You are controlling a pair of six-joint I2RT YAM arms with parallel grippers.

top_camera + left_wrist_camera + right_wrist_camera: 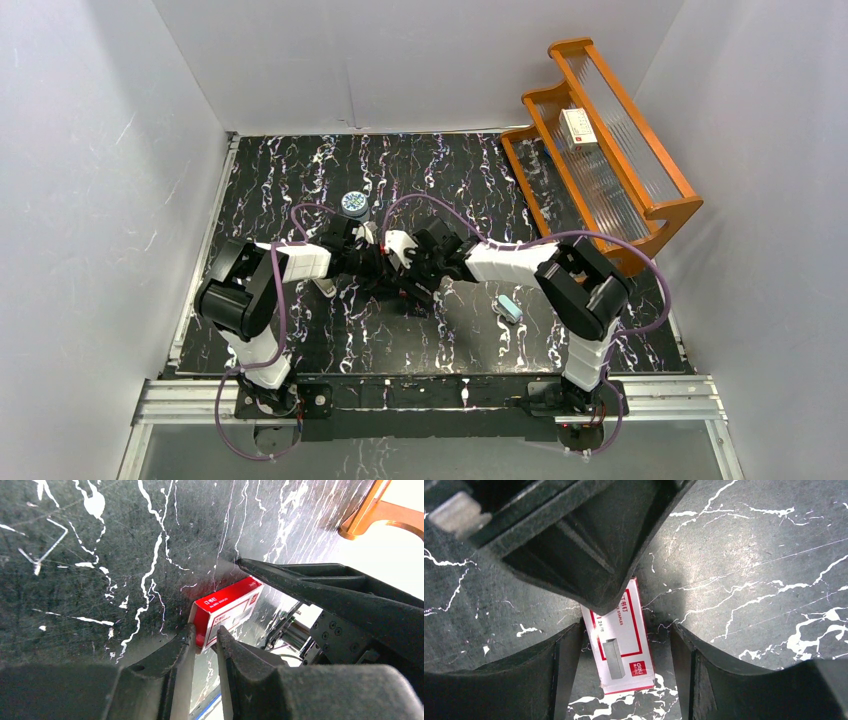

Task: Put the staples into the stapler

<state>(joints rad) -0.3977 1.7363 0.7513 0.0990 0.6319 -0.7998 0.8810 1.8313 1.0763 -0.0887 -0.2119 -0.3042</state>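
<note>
The staples are inside a small red-and-white cardboard box (pixel 227 607) that is held just above the black marbled table; the strips themselves are hidden. My left gripper (pixel 205 637) is shut on one end of the box. My right gripper (pixel 625 630) is open and straddles the other end of the box (pixel 624 647), its left finger close to the box edge. Both grippers, left (pixel 385 262) and right (pixel 418 262), meet at the table's middle and hide the box in the top view. A pale shape (pixel 325 287) under my left forearm may be the cream stapler; I cannot tell.
A light blue stapler (pixel 510 308) lies beside my right arm. A round blue-and-white tin (pixel 353 203) stands behind the grippers. An orange wooden rack (pixel 600 150) at the back right holds a white box (pixel 578 125). A bent wire (pixel 45 545) lies on the table.
</note>
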